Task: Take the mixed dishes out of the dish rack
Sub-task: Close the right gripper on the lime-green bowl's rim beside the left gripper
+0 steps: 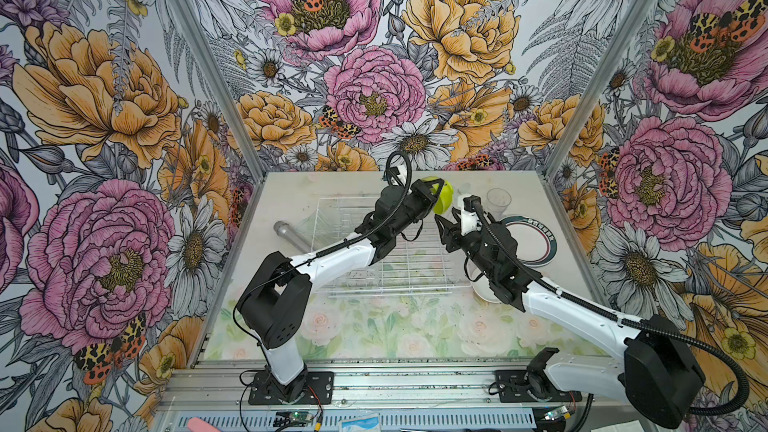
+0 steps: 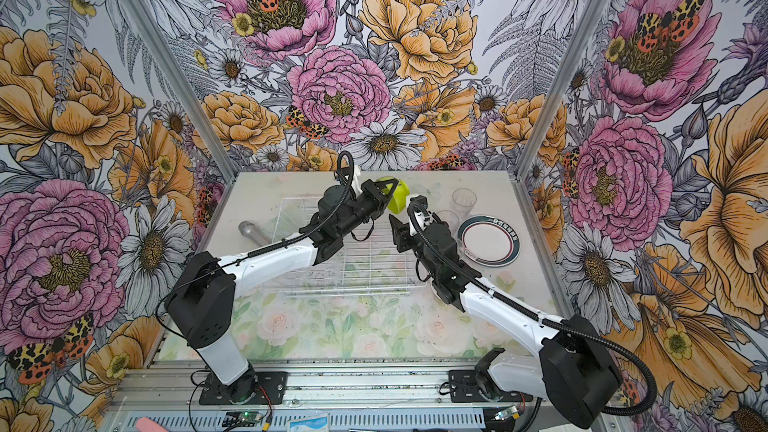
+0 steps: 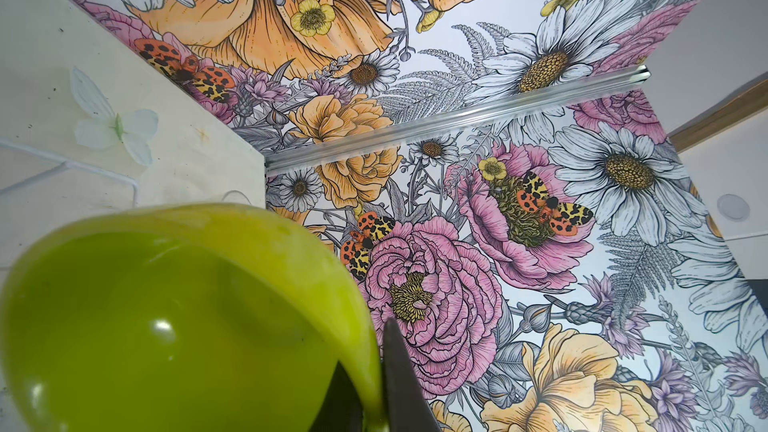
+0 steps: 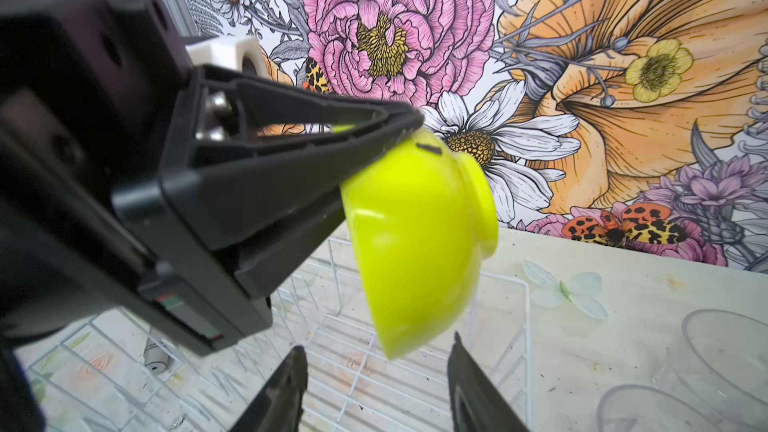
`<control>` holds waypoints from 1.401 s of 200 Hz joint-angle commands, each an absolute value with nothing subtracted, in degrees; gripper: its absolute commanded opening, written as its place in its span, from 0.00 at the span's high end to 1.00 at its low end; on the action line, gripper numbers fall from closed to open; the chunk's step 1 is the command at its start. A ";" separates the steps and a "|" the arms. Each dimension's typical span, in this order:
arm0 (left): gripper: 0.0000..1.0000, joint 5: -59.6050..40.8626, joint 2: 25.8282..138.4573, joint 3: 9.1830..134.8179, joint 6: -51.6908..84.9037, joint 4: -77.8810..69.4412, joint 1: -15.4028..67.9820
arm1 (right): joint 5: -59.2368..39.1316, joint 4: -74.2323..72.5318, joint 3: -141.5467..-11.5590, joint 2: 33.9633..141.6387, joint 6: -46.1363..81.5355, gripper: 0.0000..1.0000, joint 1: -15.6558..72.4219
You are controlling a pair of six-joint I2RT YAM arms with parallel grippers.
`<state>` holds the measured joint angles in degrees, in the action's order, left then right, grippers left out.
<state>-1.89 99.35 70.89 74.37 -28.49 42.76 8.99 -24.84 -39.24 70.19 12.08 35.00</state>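
Note:
The lime-green bowl (image 1: 445, 197) (image 2: 400, 198) hangs tilted above the far right corner of the dish rack (image 1: 399, 261) (image 2: 368, 253). My left gripper (image 1: 435, 189) (image 2: 387, 190) (image 3: 370, 367) is shut on the bowl's rim, one finger inside and one outside. The bowl (image 3: 166, 326) fills the near part of the left wrist view. My right gripper (image 1: 446, 219) (image 2: 397, 221) (image 4: 376, 351) is open just under the bowl (image 4: 415, 251). Its fingertips stand either side of the bowl's lowest edge without touching it.
A dark-rimmed plate (image 1: 534, 243) (image 2: 490, 241) lies right of the rack, with a clear tumbler (image 1: 498, 199) (image 2: 463, 199) behind it. A white dish (image 1: 482, 289) shows under the right arm. The grey metal cylinder (image 1: 289, 232) (image 2: 253, 232) lies at the rack's left side.

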 commanded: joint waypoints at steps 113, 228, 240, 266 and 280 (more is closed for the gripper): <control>1.00 0.04 94.22 65.82 81.16 -37.81 43.41 | 24.10 -42.23 -42.83 82.73 9.61 0.80 37.67; 1.00 -2.72 96.41 63.64 87.80 -43.64 43.59 | 22.71 -48.76 -46.83 88.44 6.17 0.70 40.03; 1.00 -2.80 96.08 63.52 87.78 -43.43 43.39 | 21.35 -48.86 -46.93 88.50 5.70 0.68 39.91; 1.00 -3.78 96.17 63.83 87.95 -43.19 43.33 | 19.58 -48.45 -47.46 88.71 5.53 0.66 39.92; 1.00 -4.27 96.32 63.87 88.46 -43.35 43.50 | 19.69 -48.44 -47.95 89.04 5.08 0.65 39.90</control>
